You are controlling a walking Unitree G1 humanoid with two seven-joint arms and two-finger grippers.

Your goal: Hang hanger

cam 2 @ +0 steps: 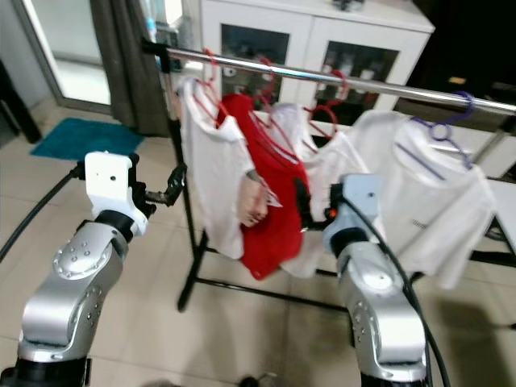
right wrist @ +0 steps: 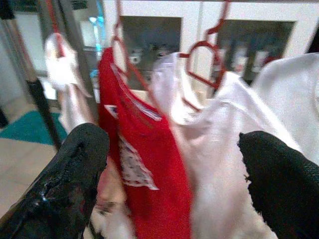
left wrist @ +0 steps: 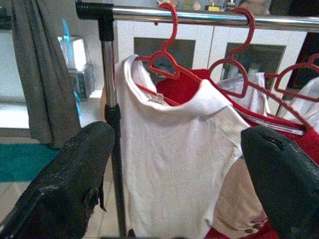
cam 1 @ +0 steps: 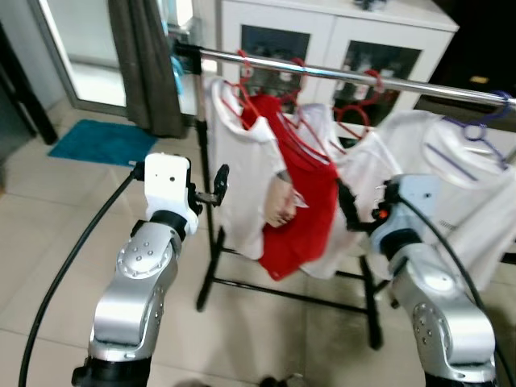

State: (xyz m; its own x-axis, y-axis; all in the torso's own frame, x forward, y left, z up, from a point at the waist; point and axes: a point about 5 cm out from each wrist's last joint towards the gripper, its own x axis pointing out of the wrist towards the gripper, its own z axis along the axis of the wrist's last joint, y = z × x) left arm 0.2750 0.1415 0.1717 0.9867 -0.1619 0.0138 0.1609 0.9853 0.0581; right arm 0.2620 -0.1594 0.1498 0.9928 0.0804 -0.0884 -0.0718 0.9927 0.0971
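Note:
A silver rail (cam 1: pixel 347 75) on a black rack carries several hung shirts. From the left hang a white shirt (cam 1: pixel 242 177) on a red hanger (left wrist: pixel 167 55), a red shirt (cam 1: pixel 302 210) on a red hanger, another white shirt (right wrist: pixel 219 129), and a white shirt (cam 1: pixel 468 193) on a purple hanger (cam 1: pixel 476 129). My left gripper (cam 1: pixel 219 184) is open and empty, held just left of the first white shirt, beside the rack's post (left wrist: pixel 110 99). My right gripper (cam 1: pixel 348 205) is open and empty too, close in front of the middle white shirt.
A white cabinet (cam 1: pixel 322 32) with glass doors stands behind the rack. A grey curtain (cam 1: pixel 145 56) hangs at the back left, with a teal mat (cam 1: pixel 101 141) on the tiled floor. The rack's black base bars (cam 1: pixel 290 294) lie low ahead of me.

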